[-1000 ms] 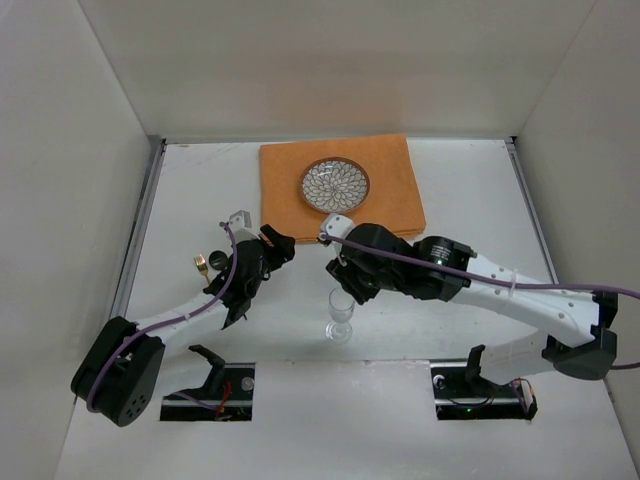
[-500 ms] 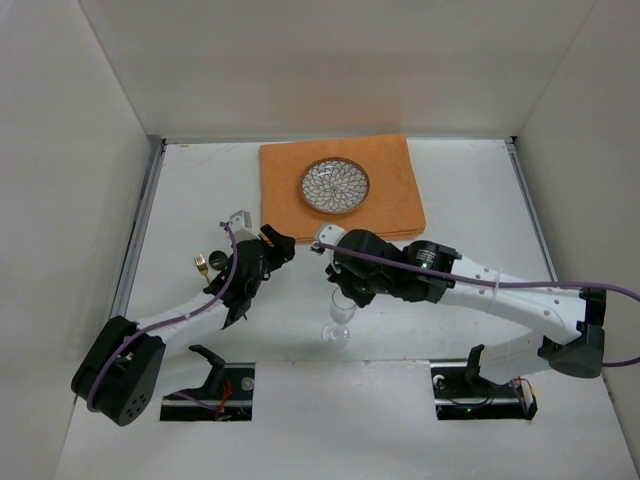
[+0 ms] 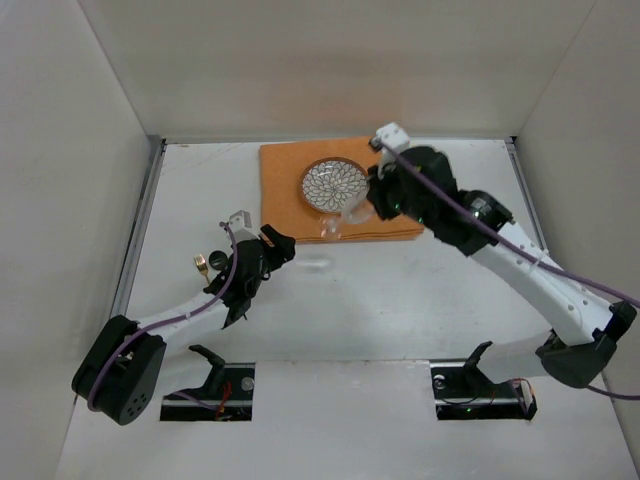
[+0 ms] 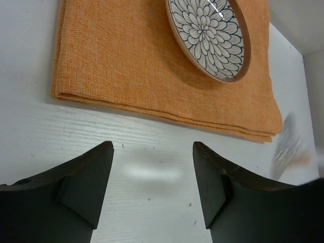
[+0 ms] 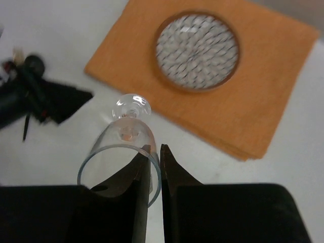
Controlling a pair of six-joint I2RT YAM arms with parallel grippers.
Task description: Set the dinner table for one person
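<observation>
Jaws of the right gripper (image 5: 154,152) are almost closed, pinching the rim of an empty glass (image 5: 124,139) held above the near edge of the orange mat (image 3: 395,160). An empty plate (image 3: 334,185) sits mid-mat. Off the mat's near-left corner hangs the left gripper (image 4: 152,152), jaws wide, holding nothing. Bare table (image 3: 420,300) lies left, right and near of the mat.

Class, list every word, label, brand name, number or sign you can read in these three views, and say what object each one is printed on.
None: no text can be read in any view.
The plate carries only a petal pattern, no letters.
The orange mat, the wine glass and the dinner table show no marks.
Any print on the arm bases is too small to read.
</observation>
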